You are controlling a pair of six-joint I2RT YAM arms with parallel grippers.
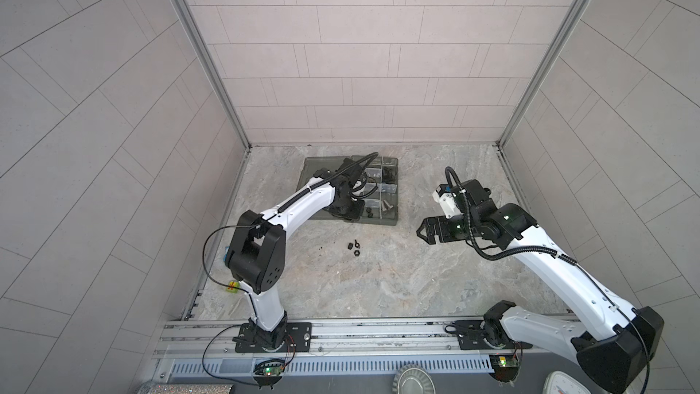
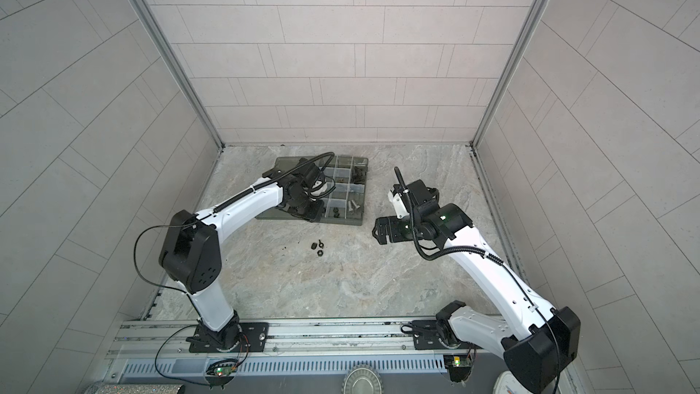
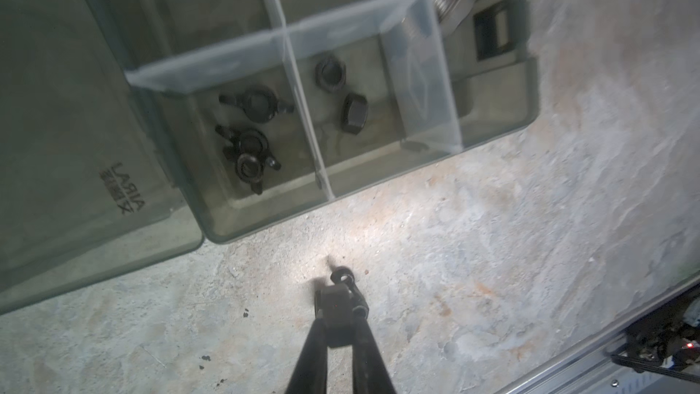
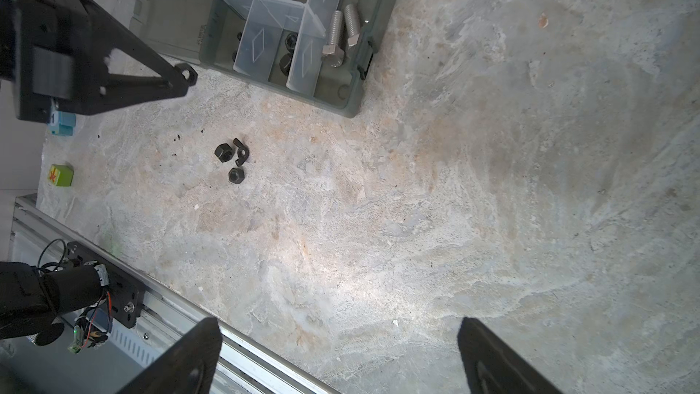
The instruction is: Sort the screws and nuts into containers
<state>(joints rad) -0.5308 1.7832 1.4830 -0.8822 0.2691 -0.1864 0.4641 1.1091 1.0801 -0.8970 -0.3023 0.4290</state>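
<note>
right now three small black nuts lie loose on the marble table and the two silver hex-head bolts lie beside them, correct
No. The two silver hex-head bolts are inside an end compartment of the smoky grey plastic organizer box, not on the marble table; the right wrist view shows it. The three small black nuts do lie loose on it.

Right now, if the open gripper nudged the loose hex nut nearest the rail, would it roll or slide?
Probably slide: the hex nut lies flat, hole up, with no round edge to roll on. It looks like solid metal, so it is likely stiff and heavy for its size. Being small against the wide-open right gripper, it may skid aside or slip when pinched.
</note>
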